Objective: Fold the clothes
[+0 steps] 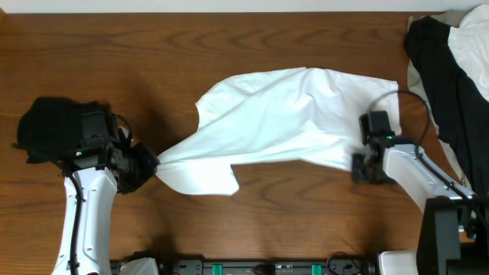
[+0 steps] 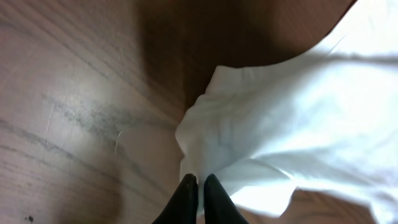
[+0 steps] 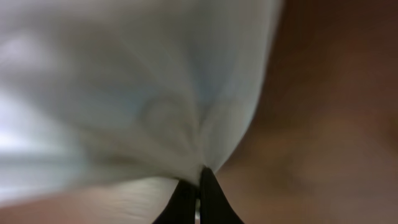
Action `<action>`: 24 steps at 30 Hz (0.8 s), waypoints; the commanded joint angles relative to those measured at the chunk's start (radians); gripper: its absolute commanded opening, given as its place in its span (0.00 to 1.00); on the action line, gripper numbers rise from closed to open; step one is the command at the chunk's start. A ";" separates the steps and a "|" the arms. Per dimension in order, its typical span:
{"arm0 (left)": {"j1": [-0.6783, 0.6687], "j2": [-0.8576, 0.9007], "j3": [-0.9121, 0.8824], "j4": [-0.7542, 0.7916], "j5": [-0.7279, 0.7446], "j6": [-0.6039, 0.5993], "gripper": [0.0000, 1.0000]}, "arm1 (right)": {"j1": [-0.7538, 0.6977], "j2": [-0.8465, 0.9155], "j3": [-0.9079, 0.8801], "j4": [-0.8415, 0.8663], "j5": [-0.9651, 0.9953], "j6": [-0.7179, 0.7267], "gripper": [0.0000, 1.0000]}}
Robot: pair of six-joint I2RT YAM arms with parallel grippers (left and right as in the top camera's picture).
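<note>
Left wrist view: the left gripper point(image 2: 199, 182) stands with its two dark fingers point(image 2: 186, 194) pressed together on a bunched corner of the white T-shirt point(image 2: 298, 118). The cloth gathers into tight folds just ahead of the tips and fans out toward the right over the wooden table point(image 2: 68, 93). Right wrist view: the right gripper point(image 3: 198, 179) is likewise clamped on the T-shirt point(image 3: 124, 93), with pale fabric pulled into creases that meet at the closed tips; the picture is blurred and shows little else but brown tabletop at the right. Overhead view: the left gripper point(image 1: 153, 164) pinches the shirt's leftmost, near corner, where the fabric narrows to a point. The right gripper point(image 1: 359, 164) holds the near right edge. Between the two, the T-shirt point(image 1: 283, 114) lies spread and rumpled across the middle of the table point(image 1: 229, 46), wider at the right than at the left, with a small flap hanging toward the near side close to the left gripper. Whether the cloth between the grips is lifted off the wood cannot be told. A small black garment point(image 1: 46, 126) lies at the left edge, just beyond the left arm and apart from the shirt. A large black garment point(image 1: 451, 76), heaped with pale cloth point(image 1: 474, 38), fills the far right corner, close to the shirt's right end.
</note>
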 commanded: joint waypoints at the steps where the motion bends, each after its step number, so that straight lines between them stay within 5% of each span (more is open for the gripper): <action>1: -0.002 0.000 0.008 0.010 -0.013 0.018 0.08 | -0.048 -0.054 -0.005 -0.017 0.210 0.147 0.01; 15: -0.002 0.000 0.008 0.000 -0.013 0.018 0.14 | -0.049 -0.086 -0.005 0.027 0.110 0.093 0.01; 19: -0.002 0.000 0.008 -0.090 -0.013 0.018 0.72 | -0.049 -0.086 -0.005 0.026 0.110 0.092 0.01; 24: -0.002 0.000 0.008 -0.222 -0.013 0.026 0.79 | -0.049 -0.086 -0.005 0.032 0.109 0.083 0.01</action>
